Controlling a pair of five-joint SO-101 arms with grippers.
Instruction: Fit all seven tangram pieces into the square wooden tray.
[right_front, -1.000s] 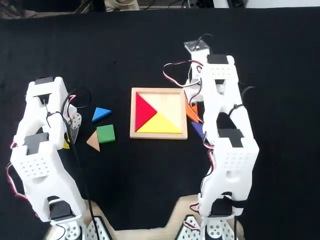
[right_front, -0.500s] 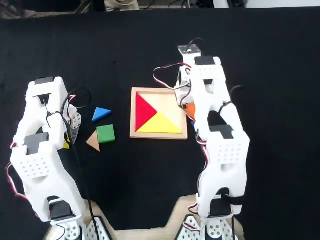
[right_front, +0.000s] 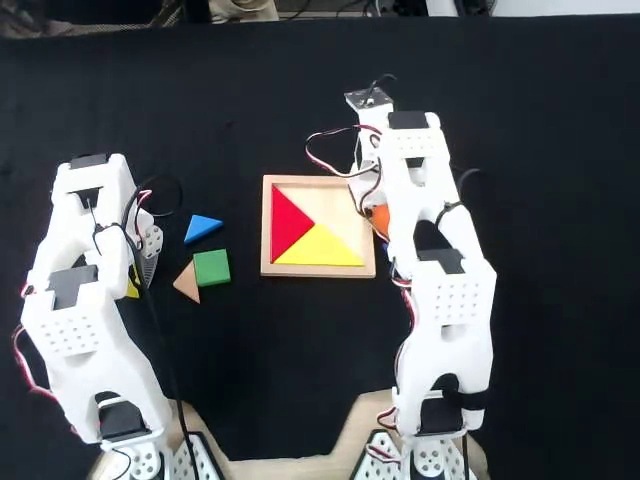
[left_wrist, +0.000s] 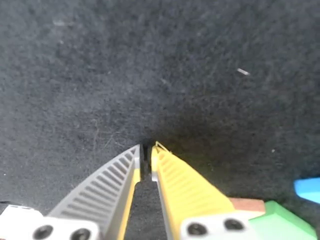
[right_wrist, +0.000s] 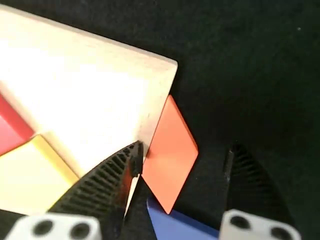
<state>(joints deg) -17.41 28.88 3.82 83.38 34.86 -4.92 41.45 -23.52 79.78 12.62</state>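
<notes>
1. Tan wooden triangle (right_front: 186, 282) and green wooden square (right_front: 211, 268) lie touching on the black cloth (right_front: 300, 380), with a small blue triangle (right_front: 202, 228) just beyond. None has shifted.
2. Beside them the left gripper (left_wrist: 146, 150) hangs over bare cloth, its fingers pressed together on nothing, as a second ago.
3. The square wooden tray (right_front: 318, 183) sits mid-table holding a large red triangle (right_front: 288, 222) and a large yellow triangle (right_front: 320, 248), both unchanged.
4. A darker blue piece (right_wrist: 180, 225) lies just beside the orange parallelogram (right_wrist: 170, 150), which lies flat against the tray's right rim.
5. The right gripper (right_wrist: 182, 155) has swung in from the side. Its fingers stand apart, astride the parallelogram, one tip at the rim and the other over cloth.
</notes>
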